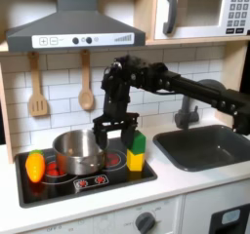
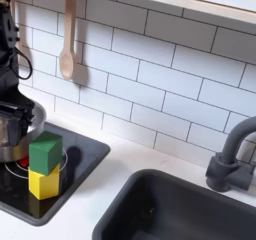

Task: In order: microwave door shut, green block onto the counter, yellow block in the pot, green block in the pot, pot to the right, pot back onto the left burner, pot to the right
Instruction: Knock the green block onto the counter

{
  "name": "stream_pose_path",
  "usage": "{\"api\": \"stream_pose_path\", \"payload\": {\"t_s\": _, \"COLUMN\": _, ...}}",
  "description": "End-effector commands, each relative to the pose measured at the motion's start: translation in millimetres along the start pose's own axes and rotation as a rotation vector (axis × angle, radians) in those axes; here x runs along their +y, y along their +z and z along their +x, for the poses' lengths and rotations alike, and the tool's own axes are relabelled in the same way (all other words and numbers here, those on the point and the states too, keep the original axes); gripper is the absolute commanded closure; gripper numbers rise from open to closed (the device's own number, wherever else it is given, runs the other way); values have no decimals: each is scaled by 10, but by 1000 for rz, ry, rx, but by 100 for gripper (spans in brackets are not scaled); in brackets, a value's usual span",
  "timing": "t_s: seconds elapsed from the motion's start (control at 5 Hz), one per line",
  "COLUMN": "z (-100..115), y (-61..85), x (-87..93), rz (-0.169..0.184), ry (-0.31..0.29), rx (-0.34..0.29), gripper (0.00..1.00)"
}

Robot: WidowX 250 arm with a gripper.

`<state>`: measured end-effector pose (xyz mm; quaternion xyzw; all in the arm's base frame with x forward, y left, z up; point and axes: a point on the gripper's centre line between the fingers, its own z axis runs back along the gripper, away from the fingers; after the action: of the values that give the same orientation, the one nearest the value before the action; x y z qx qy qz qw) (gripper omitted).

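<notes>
Green on yellow: the small bright green cube (image 1: 138,142) sits stacked on the small bright yellow cube (image 1: 135,161), both on the black cooktop (image 1: 137,174) just to the first exterior view's right of the round shiny steel pot (image 1: 78,152). The black jaws (image 1: 109,126) hang by the pot's rim on the first exterior view's right, spread and holding nothing. From them the green cube lies a little lower and toward the first exterior view's right. Being cubes, neither has a long axis; the green one's faces sit roughly parallel to the cooktop's edges, the yellow one's are turned from them. A sideways push looks due, with the pale surface (image 1: 186,184) beyond.
</notes>
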<state>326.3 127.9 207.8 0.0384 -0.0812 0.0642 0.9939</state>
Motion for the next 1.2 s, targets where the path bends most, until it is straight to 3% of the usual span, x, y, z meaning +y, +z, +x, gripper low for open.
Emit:
{"api": "stream_pose_path", "payload": {"t_s": 0.0, "z": -32, "y": -19, "x": -281, "rz": -31, "ry": -66, "rx": 15, "gripper": 0}}
{"api": "stream_pose_path", "payload": {"t_s": 0.2, "z": -52, "y": -71, "x": -473, "rz": -59, "ry": -112, "rx": 34, "gripper": 0}}
{"api": "stream_pose_path", "payload": {"t_s": 0.4, "z": -72, "y": -21, "x": -642, "rz": -87, "ry": -158, "rx": 20, "gripper": 0}}
{"api": "stream_pose_path", "payload": {"t_s": 1.0, "z": -156, "y": -89, "x": -651, "rz": -79, "ry": -159, "rx": 39, "gripper": 0}}
